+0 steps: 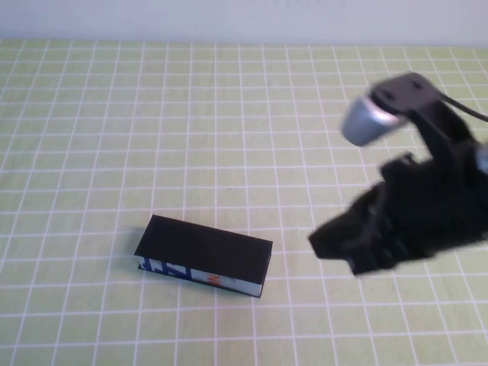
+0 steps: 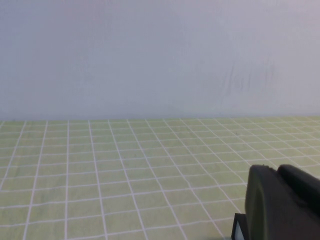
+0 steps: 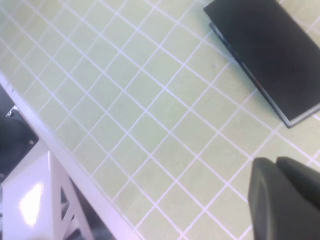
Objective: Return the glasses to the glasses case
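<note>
shut right gripper (image 1: 335,245) beside closed glasses case (image 1: 204,254)

Right arm (image 1: 438,137) reaches in from the right side, raised above the table, wrist bent down and toward the left. Right gripper (image 1: 335,245) is blurred in the high view; fingers closed, nothing seen between them. Left gripper (image 2: 280,205) shows only as a dark edge in its own wrist view, low and level.
</note>
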Tool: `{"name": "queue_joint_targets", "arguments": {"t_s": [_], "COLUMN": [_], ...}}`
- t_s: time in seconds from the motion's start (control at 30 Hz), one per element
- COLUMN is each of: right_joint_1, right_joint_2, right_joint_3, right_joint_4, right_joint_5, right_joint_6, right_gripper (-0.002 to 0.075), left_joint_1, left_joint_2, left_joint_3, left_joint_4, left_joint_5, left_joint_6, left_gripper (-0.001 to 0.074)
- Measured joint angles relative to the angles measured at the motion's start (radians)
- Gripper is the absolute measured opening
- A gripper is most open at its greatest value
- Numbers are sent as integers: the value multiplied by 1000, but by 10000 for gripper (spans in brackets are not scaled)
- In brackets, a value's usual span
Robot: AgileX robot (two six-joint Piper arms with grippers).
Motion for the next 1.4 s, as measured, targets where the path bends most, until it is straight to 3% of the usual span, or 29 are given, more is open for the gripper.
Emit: {"name": "queue_joint_targets", "arguments": {"t_s": [0.4,0.57,0.83,1.0,1.13,1.4], "right_joint_1": [0,0,0,-12,-120,-440], "right_joint_2": [-458,-562,-584,-611,-681,-1022], "right_joint_3": [478,632,710,720,789,1060], "right_joint_4": [16,85,32,-15,-38,-49], "right_joint_5": [-366,-432,-477,-604,-713,-901], "right_joint_6": [4,4,4,4,4,2], "right_gripper": [-11,-11,-11,-11,-11,-11], "left_joint_1": [0,0,0,0,0,0], "left_joint_2": [0,0,0,0,-2,-2], "left_joint_3": [0,0,0,0,0,0], "left_joint_4": [-16,-16,-18,-18,-18,-18], "left_joint_5": [-4,-6,-6,-6,-6,-6], "left_joint_6": [2,2,3,3,3,3], "left_gripper": [-2,-2,-2,-2,-2,-2]}}
